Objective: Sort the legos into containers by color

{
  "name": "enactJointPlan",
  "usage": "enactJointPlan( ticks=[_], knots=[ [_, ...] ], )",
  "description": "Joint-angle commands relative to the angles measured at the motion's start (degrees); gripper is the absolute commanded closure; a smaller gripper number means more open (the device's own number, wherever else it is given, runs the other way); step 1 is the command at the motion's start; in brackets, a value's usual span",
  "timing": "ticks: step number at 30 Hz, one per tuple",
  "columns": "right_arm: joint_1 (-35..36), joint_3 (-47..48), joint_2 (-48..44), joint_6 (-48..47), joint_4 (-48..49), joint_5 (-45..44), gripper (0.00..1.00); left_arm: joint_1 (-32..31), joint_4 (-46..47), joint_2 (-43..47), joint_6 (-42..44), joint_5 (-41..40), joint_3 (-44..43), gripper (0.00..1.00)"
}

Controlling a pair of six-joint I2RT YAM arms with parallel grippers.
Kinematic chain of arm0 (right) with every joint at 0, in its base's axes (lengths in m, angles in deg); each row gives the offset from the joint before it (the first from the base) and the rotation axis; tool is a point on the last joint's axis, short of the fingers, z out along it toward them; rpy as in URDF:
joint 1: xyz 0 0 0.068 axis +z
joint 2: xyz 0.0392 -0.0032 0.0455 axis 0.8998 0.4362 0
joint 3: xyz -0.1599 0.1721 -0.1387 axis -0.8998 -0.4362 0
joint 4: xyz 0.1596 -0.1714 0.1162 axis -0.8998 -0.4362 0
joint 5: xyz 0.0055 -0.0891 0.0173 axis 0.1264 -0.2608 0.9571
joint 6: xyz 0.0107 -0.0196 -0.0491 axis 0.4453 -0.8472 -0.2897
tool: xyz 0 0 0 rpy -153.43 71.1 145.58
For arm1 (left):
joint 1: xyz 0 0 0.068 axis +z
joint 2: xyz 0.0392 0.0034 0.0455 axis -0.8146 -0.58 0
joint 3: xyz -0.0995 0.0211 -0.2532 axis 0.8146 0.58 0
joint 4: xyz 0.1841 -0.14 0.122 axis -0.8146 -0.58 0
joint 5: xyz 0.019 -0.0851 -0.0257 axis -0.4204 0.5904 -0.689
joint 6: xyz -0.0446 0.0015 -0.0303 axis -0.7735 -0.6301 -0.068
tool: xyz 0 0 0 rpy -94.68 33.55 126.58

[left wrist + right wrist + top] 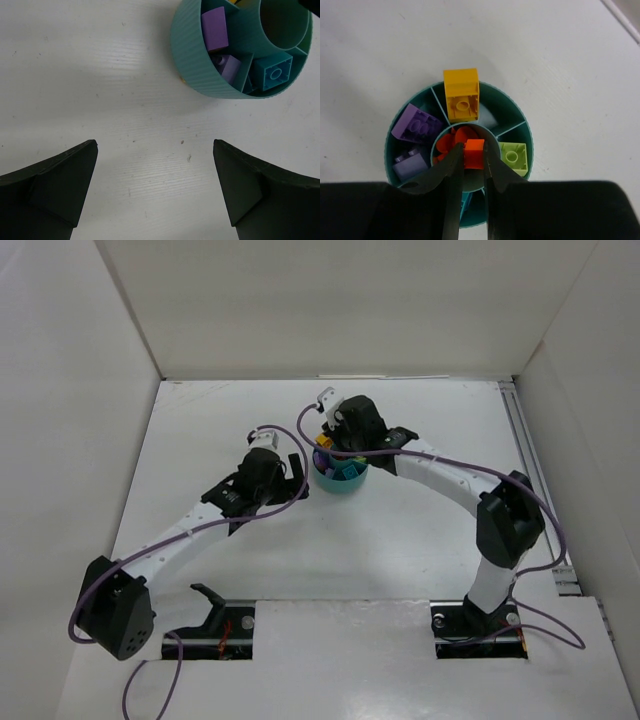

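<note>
The left gripper [155,150] is hanging over bare table [100,90], its jaws spread wide and gripping nothing; judged, it is waiting just beside the dish [195,65] so as not to obstruct the other arm. In the dish's nearest sections, a turquoise piece [274,72] is lying alone and two purple pieces [417,124] are sharing an adjoining compartment, which is consistent with grouping by colour. The right gripper [472,162] is reaching down over the dish, its fingers [452,170] pinching an orange piece [474,150] directly above the centre cup [486,133]. Orange round pieces are already lying in that cup, so the placement appears deliberate: judged, like is going to like and release is the step in hand. A lime green piece [513,156] is occupying its own section, and at the far side a yellow piece [462,95] is sitting with its top overhanging the rim. No brand, label or writing is showing legibly anywhere; any stud markings are too small to read.
</note>
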Motion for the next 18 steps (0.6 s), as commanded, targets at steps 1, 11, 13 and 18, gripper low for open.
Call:
enactJointPlan(
  ticks=[1, 11, 13, 18],
  knots=[
    [-0.52, 2.54, 0.22, -0.58, 0.34, 1.66, 0.87, 0.4, 1.48, -0.84, 0.17, 0.53, -0.53, 0.0],
    [-0.52, 1.48, -1.45, -0.58, 0.87, 2.89, 0.62, 0.4, 1.48, -1.37, 0.7, 0.53, -1.59, 0.0],
    [-0.52, 1.48, -2.23, -1.11, 0.87, 3.42, 0.61, 0.4, 0.95, -0.68, 0.7, -0.09, -1.59, 0.0],
    [-0.52, 0.0, -4.61, -1.11, 0.87, 2.8, 0.52, 0.4, -0.1, 1.08, -0.44, -1.23, -1.59, 0.0]
  ],
)
